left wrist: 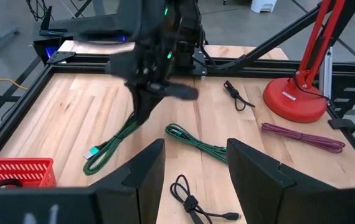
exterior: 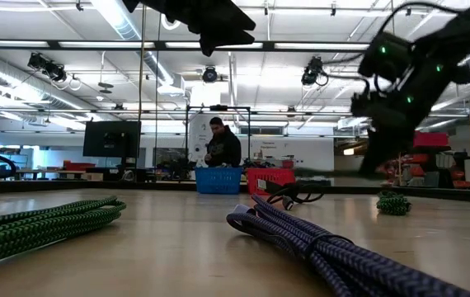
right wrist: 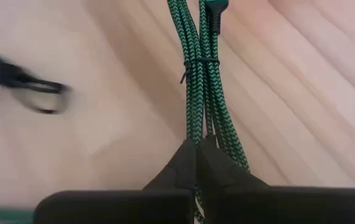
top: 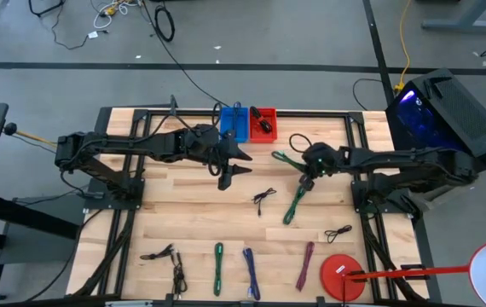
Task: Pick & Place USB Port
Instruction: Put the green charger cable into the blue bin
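two bins (top: 248, 122) side by side at table (top: 183, 226) back edge. row of cables (top: 249, 269) along front. lamp base (top: 343, 275) at front right.

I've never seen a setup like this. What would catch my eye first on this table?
Probably the right gripper near the table's middle, shut on a bundled green cable that dangles from its fingers toward the wood. Opposite it, the left gripper hangs open in front of a blue bin and a red bin at the far edge. A bright red round lamp base sits at the near right corner.
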### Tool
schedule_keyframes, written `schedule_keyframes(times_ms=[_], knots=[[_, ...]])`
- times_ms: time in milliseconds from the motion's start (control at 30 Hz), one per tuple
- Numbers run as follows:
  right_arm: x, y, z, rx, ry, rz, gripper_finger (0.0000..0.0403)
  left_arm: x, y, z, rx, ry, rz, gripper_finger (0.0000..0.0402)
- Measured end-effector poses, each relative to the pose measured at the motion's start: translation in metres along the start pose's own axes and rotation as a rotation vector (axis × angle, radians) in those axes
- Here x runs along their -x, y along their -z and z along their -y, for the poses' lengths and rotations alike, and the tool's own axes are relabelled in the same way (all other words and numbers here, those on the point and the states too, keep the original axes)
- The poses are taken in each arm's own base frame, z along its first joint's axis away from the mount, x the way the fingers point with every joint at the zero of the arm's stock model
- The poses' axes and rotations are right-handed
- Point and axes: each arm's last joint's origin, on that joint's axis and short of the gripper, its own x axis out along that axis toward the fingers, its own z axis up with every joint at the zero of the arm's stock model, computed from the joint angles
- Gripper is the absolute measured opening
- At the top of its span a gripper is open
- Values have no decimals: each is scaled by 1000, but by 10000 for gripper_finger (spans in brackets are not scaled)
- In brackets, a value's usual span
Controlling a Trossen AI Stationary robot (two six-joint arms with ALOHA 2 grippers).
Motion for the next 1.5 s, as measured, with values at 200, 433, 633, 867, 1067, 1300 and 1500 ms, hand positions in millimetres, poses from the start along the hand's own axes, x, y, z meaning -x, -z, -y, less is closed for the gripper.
schedule_keyframes(times_ms=[200, 433, 633, 867, 1067, 1300, 1500], knots=[[53, -41, -21, 107, -125, 100, 1, 0, 0, -1, 0, -18, 0, 177], [144, -89, -39, 202, -191, 514, 1, 0, -3, -2, -4, -39, 31, 177], [172, -104, -57, 311, -344, 834, 0, 3, -26, -2, -103, -60, 266, 177], [159, -119, -81, 377, -398, 947, 0, 18, -56, 0, -192, -74, 608, 177], [142, -131, -95, 414, -421, 1003, 0, 19, -58, 1, -191, -69, 640, 177], [122, -138, -103, 419, -433, 1010, 0, 19, -58, 1, -191, -66, 640, 177], [115, -140, -106, 419, -432, 1006, 0, 19, -58, 1, -190, -66, 640, 149]])
